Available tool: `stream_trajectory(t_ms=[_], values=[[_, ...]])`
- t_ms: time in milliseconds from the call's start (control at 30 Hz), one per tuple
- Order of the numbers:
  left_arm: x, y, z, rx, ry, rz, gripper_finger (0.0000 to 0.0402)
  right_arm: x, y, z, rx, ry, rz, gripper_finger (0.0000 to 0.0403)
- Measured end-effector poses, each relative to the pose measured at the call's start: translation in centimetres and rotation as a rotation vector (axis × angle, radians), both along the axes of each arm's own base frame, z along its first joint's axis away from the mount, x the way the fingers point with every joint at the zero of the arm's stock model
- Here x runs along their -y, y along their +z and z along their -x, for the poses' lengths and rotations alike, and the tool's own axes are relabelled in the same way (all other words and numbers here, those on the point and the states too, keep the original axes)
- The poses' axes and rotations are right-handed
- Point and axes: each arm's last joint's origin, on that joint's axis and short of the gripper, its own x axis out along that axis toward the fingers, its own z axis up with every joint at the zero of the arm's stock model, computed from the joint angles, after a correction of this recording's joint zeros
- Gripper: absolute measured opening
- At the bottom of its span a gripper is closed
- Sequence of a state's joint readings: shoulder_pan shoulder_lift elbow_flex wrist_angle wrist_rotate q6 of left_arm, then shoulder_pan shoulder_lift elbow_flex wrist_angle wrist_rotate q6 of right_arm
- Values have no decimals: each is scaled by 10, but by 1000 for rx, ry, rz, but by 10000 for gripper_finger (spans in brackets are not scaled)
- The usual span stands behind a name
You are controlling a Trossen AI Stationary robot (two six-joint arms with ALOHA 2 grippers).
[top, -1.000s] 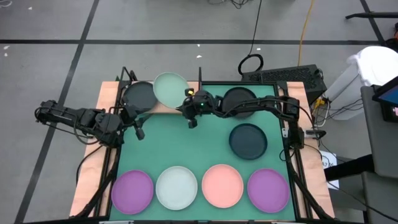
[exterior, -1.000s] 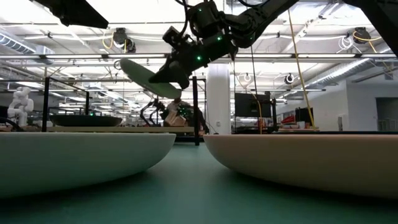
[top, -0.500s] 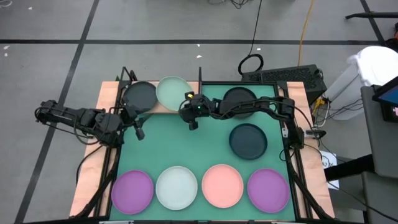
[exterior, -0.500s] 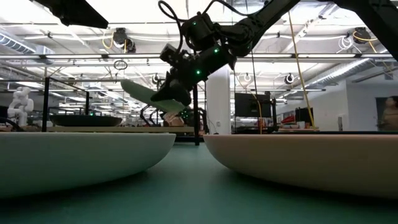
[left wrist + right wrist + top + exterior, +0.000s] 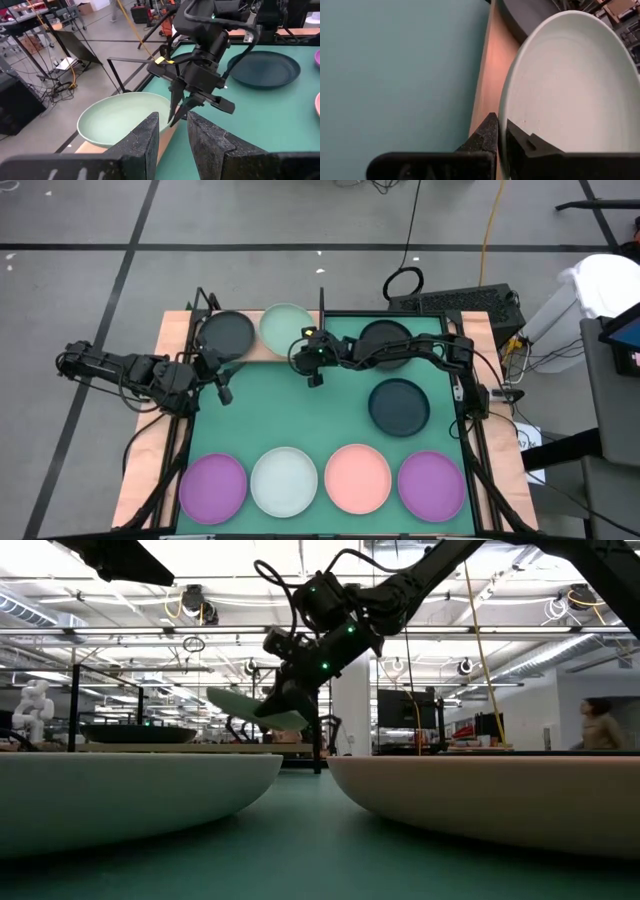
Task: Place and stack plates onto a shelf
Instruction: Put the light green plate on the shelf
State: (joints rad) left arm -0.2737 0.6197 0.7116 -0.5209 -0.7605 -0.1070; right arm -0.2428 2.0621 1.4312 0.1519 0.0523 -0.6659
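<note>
A pale green plate (image 5: 284, 325) hangs tilted over the right half of the shelf (image 5: 262, 354), a light wooden board with a black frame at the table's far left. My right gripper (image 5: 302, 346) is shut on the plate. A dark plate (image 5: 225, 334) lies flat on the shelf's left half. My left gripper (image 5: 222, 388) waits open near the shelf's near edge, holding nothing; its fingers (image 5: 150, 142) frame the scene. My right gripper pinches the pale green plate's rim (image 5: 503, 125) on the side toward the table's right, one finger inside the dish and one under it. The fingers come from the table's right, slanting down. The plate (image 5: 255, 705) is lifted clear of the shelf, its held side lower.
Two dark plates (image 5: 386, 340) (image 5: 400, 406) lie on the green mat at the right. Along the near edge lie a purple (image 5: 212, 487), a white-blue (image 5: 284, 480), a pink (image 5: 358, 478) and another purple plate (image 5: 432, 483). A black post (image 5: 321, 305) stands beside the shelf.
My right gripper has sunk toward the shelf with the pale green plate, tipping further downward. The plate has come lower over the board and lies flatter than before, still clear of it.
</note>
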Motion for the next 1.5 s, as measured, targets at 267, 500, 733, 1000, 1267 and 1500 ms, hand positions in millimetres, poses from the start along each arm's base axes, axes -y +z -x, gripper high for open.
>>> stream_trajectory(t_ms=[267,500,733,1000,1267,1500], values=[[0,0,0,2,1,3,108,4,-2,2,-5,-6,-7,2],[0,0,0,4,-2,7,108,4,-8,1,-6,-1,-21,2],[1,0,0,1,-22,16,108,5,-24,-2,-37,-14,-23,36],[1,0,0,-2,-24,13,108,6,-23,-4,-1,-21,-16,70],[1,0,0,-1,-24,14,108,6,-22,-5,23,-22,-15,101],[1,0,0,-3,-26,16,108,-6,-13,-6,28,-29,1,148]])
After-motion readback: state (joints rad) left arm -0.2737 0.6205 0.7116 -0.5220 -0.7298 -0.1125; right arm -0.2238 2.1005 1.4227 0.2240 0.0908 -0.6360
